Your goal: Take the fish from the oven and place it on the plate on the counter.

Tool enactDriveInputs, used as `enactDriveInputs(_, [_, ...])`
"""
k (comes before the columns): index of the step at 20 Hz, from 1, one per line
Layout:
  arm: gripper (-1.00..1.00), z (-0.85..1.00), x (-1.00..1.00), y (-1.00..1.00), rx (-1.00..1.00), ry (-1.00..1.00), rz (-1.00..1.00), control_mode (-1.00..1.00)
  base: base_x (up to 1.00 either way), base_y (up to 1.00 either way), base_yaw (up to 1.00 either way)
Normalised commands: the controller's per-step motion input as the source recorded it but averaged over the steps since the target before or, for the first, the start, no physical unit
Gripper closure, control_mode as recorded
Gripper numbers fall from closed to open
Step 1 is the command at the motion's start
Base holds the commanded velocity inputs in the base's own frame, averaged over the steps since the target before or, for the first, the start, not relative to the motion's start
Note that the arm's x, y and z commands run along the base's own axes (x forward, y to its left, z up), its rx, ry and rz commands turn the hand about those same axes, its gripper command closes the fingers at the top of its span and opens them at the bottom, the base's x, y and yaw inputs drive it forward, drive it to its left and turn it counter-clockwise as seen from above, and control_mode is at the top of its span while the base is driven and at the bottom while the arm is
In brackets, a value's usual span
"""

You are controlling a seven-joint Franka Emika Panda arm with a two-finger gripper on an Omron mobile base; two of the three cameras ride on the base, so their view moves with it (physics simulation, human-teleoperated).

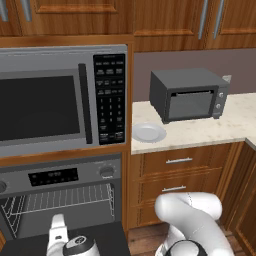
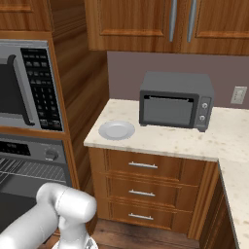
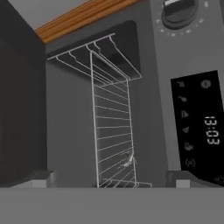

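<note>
Hand (image 3: 112, 178) open before oven (image 1: 60, 200) — its view catches fish (image 3: 127, 160) on rack (image 3: 113, 131)

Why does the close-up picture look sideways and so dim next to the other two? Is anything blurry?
Hand view: rolled, so the oven clock digits read sideways; dim interior, and the fish on the wire rack is a small soft smudge. Left base view: even, flat light, sharp plate, no glare on the microwave. Right base view: equally even, faint shading under the toaster oven.
</note>
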Motion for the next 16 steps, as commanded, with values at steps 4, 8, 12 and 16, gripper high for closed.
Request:
enactDriveInputs(4, [-1.0,-0.07,0.42,0.01,-0.05,0.0,-0.27,-1.0,0.0,0.0,0.0])
enactDriveInputs(8, [-1.0,-0.04,0.46,0.02,-0.05,-0.03,-0.22,-1.0,0.0,0.0,0.0])
enactDriveInputs(12, [-1.0,-0.13,0.37,0.0,-0.01,-0.13,-0.1,-1.0,0.0,0.0,0.0])
enactDriveInputs(16, [-1.0,-0.33,0.19,-0.08,0.0,-0.19,0.0,-1.0,0.0,0.0,0.0])
